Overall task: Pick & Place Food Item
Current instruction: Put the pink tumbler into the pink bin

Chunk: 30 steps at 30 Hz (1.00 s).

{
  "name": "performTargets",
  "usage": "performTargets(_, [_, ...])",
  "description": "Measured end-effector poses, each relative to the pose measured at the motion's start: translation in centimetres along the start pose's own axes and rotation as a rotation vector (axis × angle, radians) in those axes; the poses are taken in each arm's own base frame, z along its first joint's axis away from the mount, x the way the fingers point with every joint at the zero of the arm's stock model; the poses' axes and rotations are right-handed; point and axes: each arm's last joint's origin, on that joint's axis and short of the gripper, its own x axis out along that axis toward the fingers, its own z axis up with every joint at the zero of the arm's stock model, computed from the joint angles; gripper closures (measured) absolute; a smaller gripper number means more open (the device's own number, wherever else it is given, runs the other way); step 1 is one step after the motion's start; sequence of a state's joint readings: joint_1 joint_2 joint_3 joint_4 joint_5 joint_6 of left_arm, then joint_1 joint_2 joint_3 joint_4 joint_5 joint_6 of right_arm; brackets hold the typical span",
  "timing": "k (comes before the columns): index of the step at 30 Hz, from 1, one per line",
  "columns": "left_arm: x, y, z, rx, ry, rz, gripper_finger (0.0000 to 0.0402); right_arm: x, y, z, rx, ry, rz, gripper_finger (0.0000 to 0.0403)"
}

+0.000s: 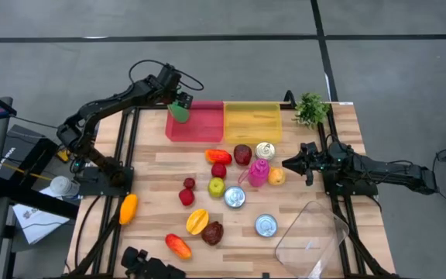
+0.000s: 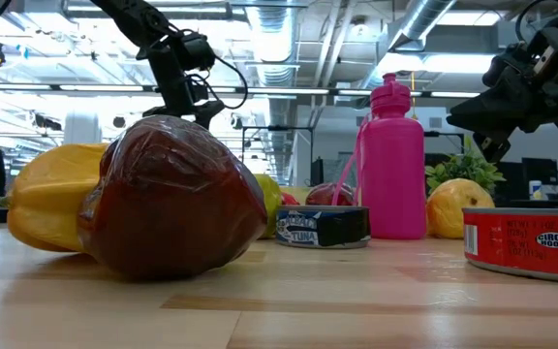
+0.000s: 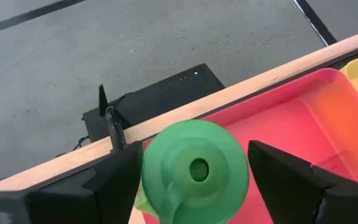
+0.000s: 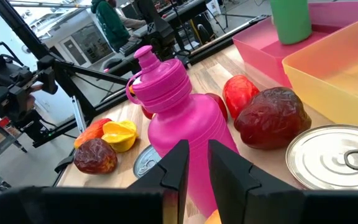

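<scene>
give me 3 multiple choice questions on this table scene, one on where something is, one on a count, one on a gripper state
1. Where is the green bottle?
A. in the yellow bin
B. at the pink bin, between the left gripper's fingers
C. beside the clear container

2. How many round tin cans lie on the table?
A. one
B. five
C. three

3. How do the right gripper's fingers stand?
A. shut, holding nothing
B. clamped on the pink bottle
C. wide open around a can

Key: 1 B, the left gripper has a dark finger on each side of the bottle above the pink bin's corner. 2 C, cans at and. 3 A, the right gripper shows its fingers nearly together, nothing between them.
</scene>
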<state>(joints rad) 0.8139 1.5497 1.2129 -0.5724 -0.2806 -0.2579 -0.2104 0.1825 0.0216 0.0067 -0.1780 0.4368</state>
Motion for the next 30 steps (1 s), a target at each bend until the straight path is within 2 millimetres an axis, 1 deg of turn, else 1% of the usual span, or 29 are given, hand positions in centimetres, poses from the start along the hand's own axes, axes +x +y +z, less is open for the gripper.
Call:
performTargets(3, [-0.2,0.0,0.2,0.029,-0.02,-0.005,0.0109,0.0,0.0,0.0,0.0,0.0,0.0,0.0345])
performTargets(9, [-1.7,0.3,0.6,0.037,-0.074,-0.018,0.0107,0.0,0.0,0.0,0.0,0.0,0.001,0.0345])
performTargets(14, [-4.3,0.9,1.1,0.051,-0.158,-0.035,0.0107,0.0,0.0,0.0,0.0,0.0,0.0,0.0345])
performTargets(19, [-8.0,1.5,1.4,0.048,-0.271,-0.065,0.0107,0.0,0.0,0.0,0.0,0.0,0.0,0.0345])
performTargets(22, [-10.3,1.4,1.4,0.046,-0.357,-0.103,0.0107,0.0,0.0,0.0,0.0,0.0,0.0,0.0345])
performTargets(24, [-11.8,0.9,1.3,0.054,-0.41,-0.172,0.0107,0.0,0.0,0.0,0.0,0.0,0.001,0.0345])
performTargets(27, [-13.8,-0.3,1.5,0.086,-0.503,-0.392,0.0108,0.0,0.0,0.0,0.0,0.0,0.0,0.0345])
performTargets(30, [-15.5,-2.3,1.4,0.158,-0.582,-0.573,0.0111,0.0,0.0,0.0,0.0,0.0,0.0,0.0345])
